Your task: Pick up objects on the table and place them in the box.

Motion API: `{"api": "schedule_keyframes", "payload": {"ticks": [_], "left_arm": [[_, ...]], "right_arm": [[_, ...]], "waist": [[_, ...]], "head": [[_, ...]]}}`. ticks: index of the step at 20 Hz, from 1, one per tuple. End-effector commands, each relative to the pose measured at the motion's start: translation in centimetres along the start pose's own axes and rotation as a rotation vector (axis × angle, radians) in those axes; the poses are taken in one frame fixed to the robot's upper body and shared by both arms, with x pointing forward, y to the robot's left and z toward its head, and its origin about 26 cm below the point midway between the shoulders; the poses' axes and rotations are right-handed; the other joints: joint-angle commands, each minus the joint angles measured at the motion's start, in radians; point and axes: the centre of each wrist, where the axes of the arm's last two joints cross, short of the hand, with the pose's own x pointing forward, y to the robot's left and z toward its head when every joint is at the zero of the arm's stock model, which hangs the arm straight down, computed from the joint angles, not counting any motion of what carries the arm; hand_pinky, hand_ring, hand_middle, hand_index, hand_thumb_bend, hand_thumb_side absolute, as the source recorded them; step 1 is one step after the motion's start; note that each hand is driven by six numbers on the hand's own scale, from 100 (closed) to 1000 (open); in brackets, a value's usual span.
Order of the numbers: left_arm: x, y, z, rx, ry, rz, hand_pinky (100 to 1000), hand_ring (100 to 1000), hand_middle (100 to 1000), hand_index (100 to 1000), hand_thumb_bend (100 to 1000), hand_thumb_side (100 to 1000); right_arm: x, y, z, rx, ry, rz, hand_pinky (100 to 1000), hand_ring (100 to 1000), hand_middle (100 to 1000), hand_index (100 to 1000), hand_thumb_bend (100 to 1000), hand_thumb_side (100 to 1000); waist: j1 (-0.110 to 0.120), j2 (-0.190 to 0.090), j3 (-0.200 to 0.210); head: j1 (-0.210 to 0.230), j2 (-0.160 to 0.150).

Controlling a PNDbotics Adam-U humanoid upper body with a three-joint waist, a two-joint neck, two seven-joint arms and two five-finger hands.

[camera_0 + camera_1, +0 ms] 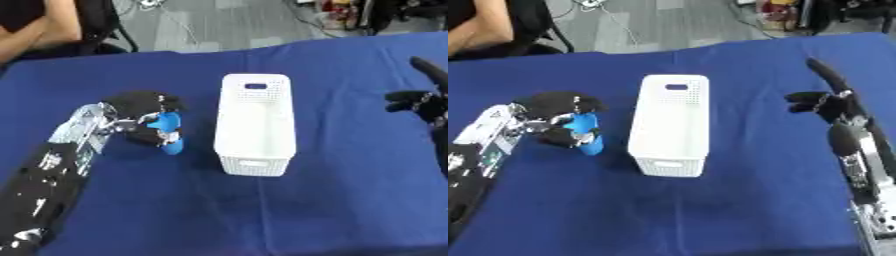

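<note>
Two hands are in view over a table covered with a blue cloth [350,165]. The left hand [140,112] sits left of centre, its dark fingers curled round a blue object [170,131]. The object looks like a small bottle or cylinder; its exact kind cannot be made out. It stands roughly upright, its lower end at or just above the cloth; whether it touches the cloth cannot be told. The thumb and fingers wrap the upper part of the object, while the lower part shows bare below the hand. The left forearm, silver near the wrist and black further back, runs down to the lower left corner.

A white box [255,125] with perforated walls and a handle slot at each short end lies in the middle of the table, long side running away from the robot. Its inside shows white, with nothing seen in it. The blue object is just beside the box's left wall, apart from it and outside it.

The right hand [826,102] hovers at the right edge, well apart from the box. Its fingers are spread and mostly straight, one pointing up and away, others bent slightly toward the box. It holds nothing and touches nothing.
</note>
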Motion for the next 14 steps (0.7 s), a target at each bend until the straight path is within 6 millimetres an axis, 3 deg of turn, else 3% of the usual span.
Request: {"api": "schedule_keyframes", "payload": {"ticks": [1,7,9,10,11,12,13,14], "left_arm": [[-0.4,0.8,-0.1,0.007,-0.001,-0.010,830,870,874,954,1000,1000],[-0.4,0.0,-0.4,-0.031,-0.013,0.025,801,839,861,946,1000,1000],[-0.4,-0.2,-0.5,-0.046,-0.019,0.038,762,813,843,935,1000,1000],[-0.4,-0.3,-0.5,-0.053,-0.023,0.046,696,760,807,913,985,1000],[-0.4,-0.4,-0.5,-0.059,-0.028,0.056,722,781,820,920,1000,1000],[-0.4,-0.4,-0.5,-0.062,-0.032,0.067,554,629,726,861,724,956],[-0.4,-0.5,-0.6,-0.065,-0.034,0.078,484,572,696,835,635,882],[-0.4,-0.4,-0.6,-0.069,-0.035,0.087,403,511,654,803,470,748]], "right_arm": [[0.4,-0.3,-0.3,0.002,-0.022,0.012,671,735,984,1000,519,1000],[0.4,-0.3,-0.3,0.001,-0.023,0.011,671,735,984,1000,518,1000],[0.4,-0.3,-0.3,0.001,-0.023,0.010,671,735,984,1000,518,1000],[0.4,-0.3,-0.3,0.002,-0.022,0.010,671,735,984,1000,518,1000],[0.4,-0.3,-0.3,0.002,-0.022,0.009,671,735,984,1000,518,1000],[0.4,-0.3,-0.3,0.003,-0.022,0.009,671,735,984,1000,518,1000],[0.4,-0.3,-0.3,0.004,-0.022,0.009,671,735,984,1000,518,1000],[0.4,-0.3,-0.3,0.004,-0.022,0.009,671,735,984,1000,518,1000]], "waist": [[-0.004,-0.008,-0.001],[-0.004,-0.008,-0.002],[-0.004,-0.009,-0.002],[-0.004,-0.009,-0.002],[-0.004,-0.009,-0.001],[-0.004,-0.009,-0.001],[-0.003,-0.009,-0.001],[-0.003,-0.009,-0.001]], "head": [[0.006,-0.008],[0.004,-0.006],[0.005,-0.007],[0.005,-0.007],[0.004,-0.007],[0.004,-0.007],[0.004,-0.007],[0.004,-0.007]]}}
